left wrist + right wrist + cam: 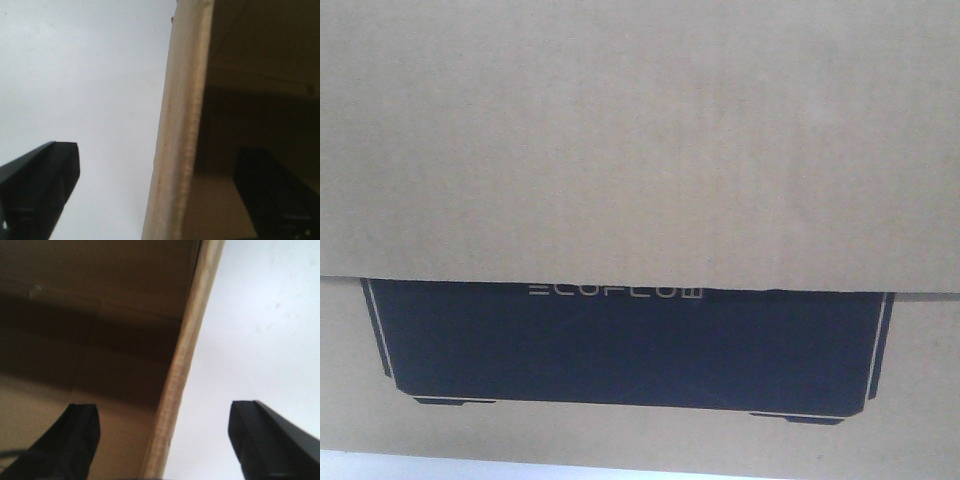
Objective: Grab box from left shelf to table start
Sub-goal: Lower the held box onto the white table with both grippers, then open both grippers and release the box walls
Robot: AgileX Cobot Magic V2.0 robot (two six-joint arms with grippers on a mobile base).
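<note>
Both sets of jaws are standing spread, each straddling one wall of the box (640, 150) without pinching it. In the left wrist view the left gripper (165, 200) has one dark finger (42, 187) outside over the pale bench (75, 75) and the other finger (272, 195) inside the shadowed cavity, the cardboard wall edge (177, 150) running up between them. The right gripper (162, 445) is mirroring this: one finger (75, 440) inside, one finger (270, 440) outside, the wall (185, 350) between. Neither pair is visibly touching the cardboard.

The box itself is filling the front view, its black ECOFLOW panel (620, 345) half covered by a hanging flap, and a thin pale strip of bench (420, 465) is showing beneath it. The shelf is not in sight in any view.

Judging from this, the box seems to be resting on or just over the bench, so the step in hand is either clamping or letting go; which one cannot be told. Done well, both sides should be acting together and squarely on the walls, so the box is not skewing or tipping, and any withdrawal should be running straight along the wall line to avoid snagging the flap.
</note>
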